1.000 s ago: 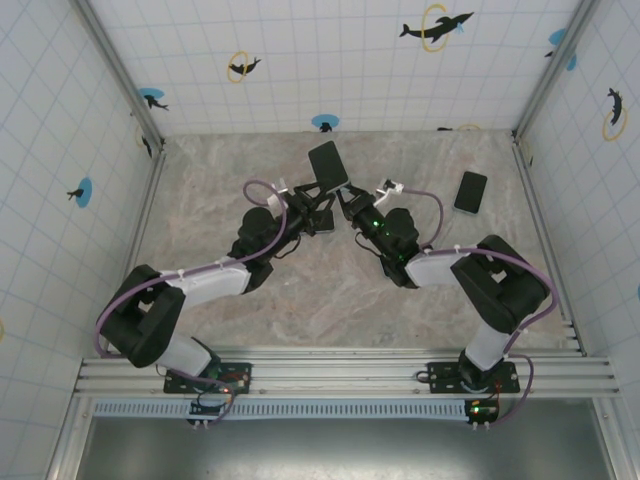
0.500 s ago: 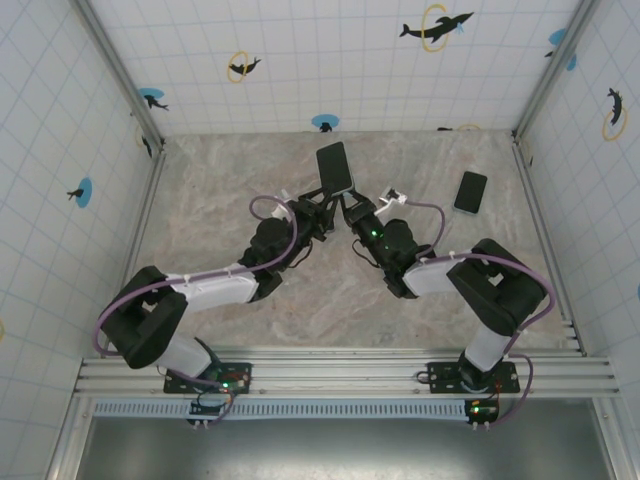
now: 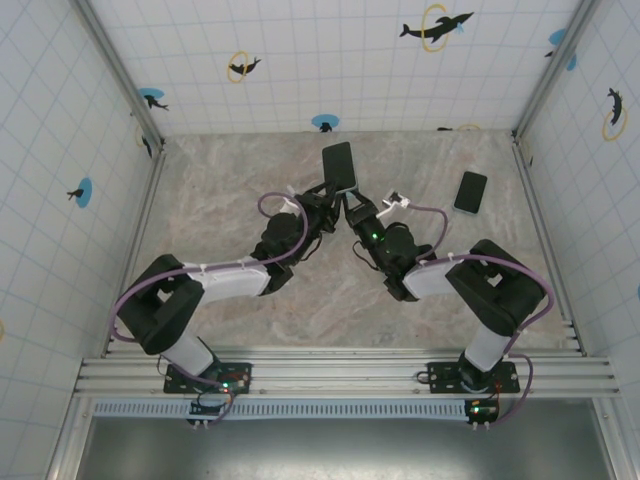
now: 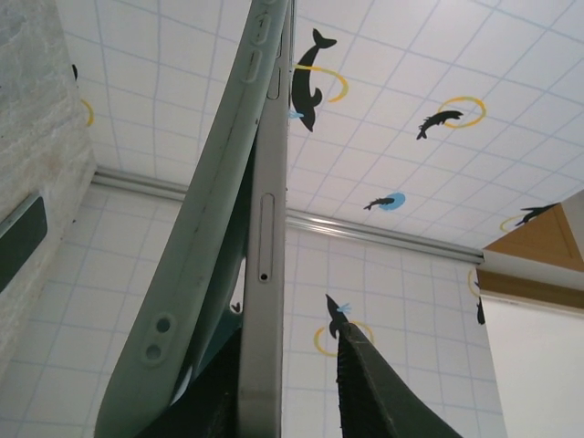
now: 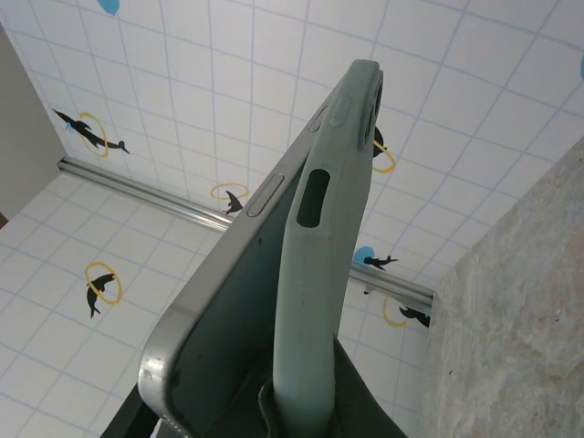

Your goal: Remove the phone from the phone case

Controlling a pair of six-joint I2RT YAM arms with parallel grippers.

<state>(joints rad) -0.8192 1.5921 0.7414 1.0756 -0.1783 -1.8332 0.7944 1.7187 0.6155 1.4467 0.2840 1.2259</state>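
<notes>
Above the table (image 3: 220,200), the right gripper (image 3: 352,207) clamps only the case's wall, phone (image 3: 338,167) and case (image 5: 315,274) aloft for peeling apart. Whether the left gripper (image 3: 326,200) grips cannot be told.

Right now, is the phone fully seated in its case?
No, in the left wrist view the case bows away from the metal edge of the phone toward the bottom, so it is partly peeled off.
</notes>
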